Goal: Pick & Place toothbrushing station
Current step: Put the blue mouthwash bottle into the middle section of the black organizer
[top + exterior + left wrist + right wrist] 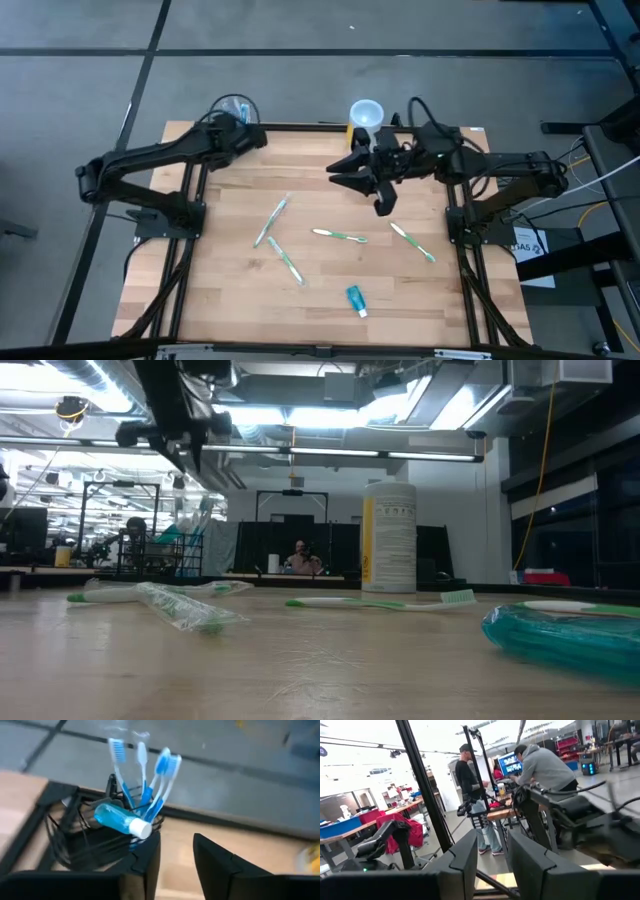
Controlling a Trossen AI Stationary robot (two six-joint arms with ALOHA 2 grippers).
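Left end effector (175,842) hovers just beside toothbrushing station (75,837), fingers (150,865) apart.

On the table lie four green toothbrushes: one (272,220), a second (285,260), a third (339,236) and a fourth (412,242). One teal tube (356,299) lies near the front edge. One wipes canister stands at the back. The black holder (87,837) carries four blue toothbrushes (145,780) and one blue tube (120,820). Two arms work here. Two people (470,795) stand beyond.
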